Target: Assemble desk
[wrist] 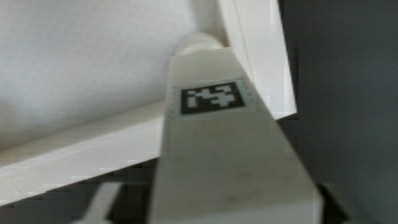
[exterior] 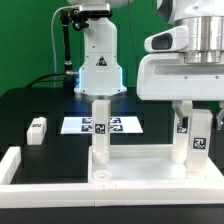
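Gripper (exterior: pixel 196 108) pinches the top of 1 upright leg block (exterior: pixel 197 140), long axis vertical, standing directly beneath it on the tabletop panel (exterior: pixel 140 160).

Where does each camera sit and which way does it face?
Exterior view: low, opposite the arm's base, facing it over the tabletop; base and gripper show, gripper at the exterior view's right.
Wrist view: on the wrist, looking down a tagged leg onto the tabletop; gripper fingers show at the bottom edge, either side of the leg.
Shared: that leg and the tabletop.
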### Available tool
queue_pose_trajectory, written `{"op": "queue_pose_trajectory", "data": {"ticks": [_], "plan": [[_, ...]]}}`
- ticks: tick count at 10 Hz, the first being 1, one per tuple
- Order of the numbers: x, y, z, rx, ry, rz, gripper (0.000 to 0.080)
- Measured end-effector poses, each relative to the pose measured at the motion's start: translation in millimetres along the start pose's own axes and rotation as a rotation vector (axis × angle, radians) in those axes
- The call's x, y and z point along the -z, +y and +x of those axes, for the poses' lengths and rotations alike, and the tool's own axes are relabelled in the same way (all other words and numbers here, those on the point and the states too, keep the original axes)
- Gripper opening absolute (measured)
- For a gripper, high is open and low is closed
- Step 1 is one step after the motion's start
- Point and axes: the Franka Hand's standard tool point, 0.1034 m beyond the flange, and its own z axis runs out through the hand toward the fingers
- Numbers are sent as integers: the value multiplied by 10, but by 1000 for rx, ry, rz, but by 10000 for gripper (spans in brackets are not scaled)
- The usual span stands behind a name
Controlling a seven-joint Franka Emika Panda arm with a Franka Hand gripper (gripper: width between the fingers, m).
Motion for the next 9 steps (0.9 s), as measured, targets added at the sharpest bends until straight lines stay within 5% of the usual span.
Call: {"op": "queue_pose_trajectory", "data": {"ticks": [1,4,6,9], "plan": [[-3,15,5,-80,0,-2,288],[-10,86,22,-425,-10,-14,288],[-71,310,188,-676,-27,-4,288],[-91,402,114,-1093,-69,-16,294]]}}
